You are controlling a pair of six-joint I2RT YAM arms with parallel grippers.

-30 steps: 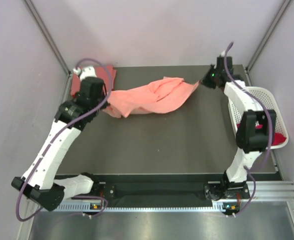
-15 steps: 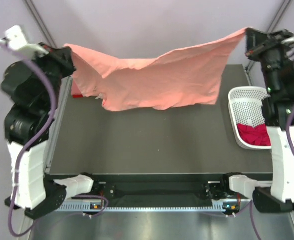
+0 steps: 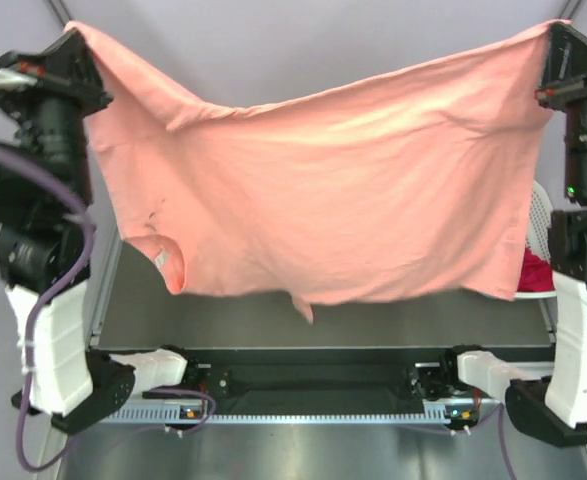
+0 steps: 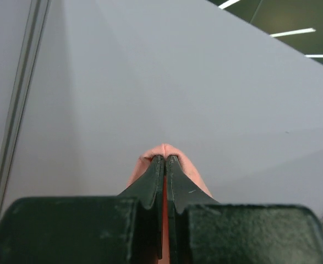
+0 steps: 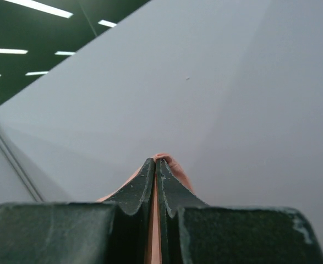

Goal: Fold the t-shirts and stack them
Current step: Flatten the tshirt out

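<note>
We saw our right gripper [image 5: 155,160] at 6 o'clock, with its two dark fingers [image 5: 135,192] pressed tight together. A thin bit of the pink t-shirt [image 5: 172,164] was pinched between them. It poked out past the tips, near the middle. Behind it was a plain pale wall [image 5: 233,99]. At 10 o'clock the ceiling [image 5: 18,33] was dark green, with long white lights [image 5: 37,8].

Dark counter [image 3: 233,320] low in top view, mostly hidden. White basket [image 3: 539,215] at right counter edge, only sliver showing. Pale lilac wall [image 3: 303,50] behind. Ceiling light strips [image 5: 37,8] overhead.
</note>
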